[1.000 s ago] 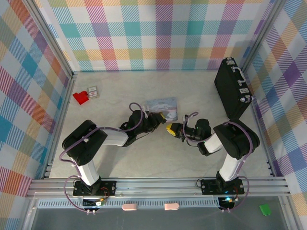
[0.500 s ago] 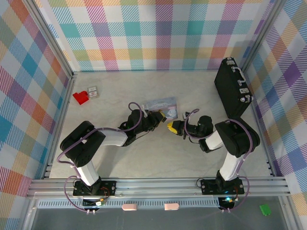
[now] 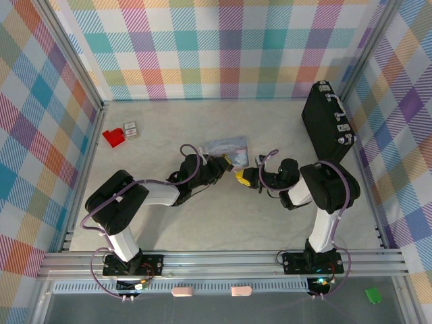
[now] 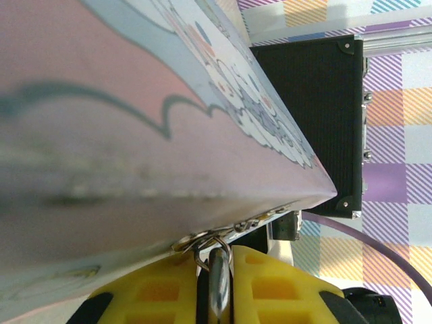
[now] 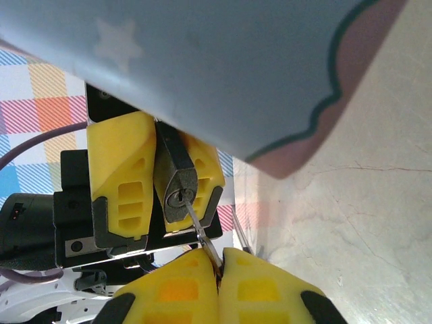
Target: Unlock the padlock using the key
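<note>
While the tin [image 3: 228, 145], the briefcase [image 3: 327, 125] and the red piece [image 3: 113, 137] lie where they were a second ago, my right gripper [image 5: 220, 263] now sits a little farther from the near edge of the table [image 3: 202, 216] and closer to the left gripper [image 5: 169, 174]. The gap I saw between the two from above is all but gone. The right arm's elbow has tucked in as well, and its forearm lies flatter toward the middle.

From above, the left arm rises from its base at the near left corner, bends at the elbow, and stretches its forearm low across the table to the tin's near edge. The right arm stands up from the near right corner, folds at the elbow and reaches back leftward, so the grippers meet tip to tip near the middle of the table.

In the right wrist view the left gripper is clamped on the padlock [image 5: 177, 189], whose dark body is pinched between its yellow fingers [image 5: 121, 175] just under the tin's edge, keyhole facing me. My right gripper is pressed closed on the key [image 5: 200, 233], and the thin blade runs from its fingertips up into that keyhole. I cannot tell whether the shackle is open.
</note>
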`<state>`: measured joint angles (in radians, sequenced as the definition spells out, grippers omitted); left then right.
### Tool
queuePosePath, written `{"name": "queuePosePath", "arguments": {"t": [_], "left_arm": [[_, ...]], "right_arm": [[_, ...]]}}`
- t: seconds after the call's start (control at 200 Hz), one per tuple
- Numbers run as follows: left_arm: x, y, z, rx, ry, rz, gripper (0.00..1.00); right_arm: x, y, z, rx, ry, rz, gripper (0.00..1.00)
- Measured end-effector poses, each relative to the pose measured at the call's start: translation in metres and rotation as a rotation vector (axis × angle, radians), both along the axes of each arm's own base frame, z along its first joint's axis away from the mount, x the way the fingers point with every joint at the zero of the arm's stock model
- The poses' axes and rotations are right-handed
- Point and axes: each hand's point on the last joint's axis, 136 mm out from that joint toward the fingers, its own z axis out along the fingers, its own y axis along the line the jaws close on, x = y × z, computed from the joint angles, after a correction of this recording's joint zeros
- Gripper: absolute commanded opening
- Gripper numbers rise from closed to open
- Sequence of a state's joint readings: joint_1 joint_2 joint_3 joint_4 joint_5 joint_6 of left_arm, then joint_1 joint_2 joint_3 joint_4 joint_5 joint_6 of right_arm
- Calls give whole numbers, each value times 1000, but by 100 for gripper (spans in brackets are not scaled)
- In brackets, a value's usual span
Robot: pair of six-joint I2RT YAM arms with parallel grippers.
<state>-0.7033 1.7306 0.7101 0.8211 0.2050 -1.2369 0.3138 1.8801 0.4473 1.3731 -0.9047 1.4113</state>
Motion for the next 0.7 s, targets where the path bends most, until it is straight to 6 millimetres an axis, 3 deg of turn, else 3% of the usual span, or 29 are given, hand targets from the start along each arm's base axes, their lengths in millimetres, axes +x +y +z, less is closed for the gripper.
{"name": "queuePosePath", "arguments": {"t": [0.7], "left_arm": [[8, -4, 2, 16, -24, 12, 0]], "right_arm": [[7, 1, 5, -1, -6, -42, 0]]}}
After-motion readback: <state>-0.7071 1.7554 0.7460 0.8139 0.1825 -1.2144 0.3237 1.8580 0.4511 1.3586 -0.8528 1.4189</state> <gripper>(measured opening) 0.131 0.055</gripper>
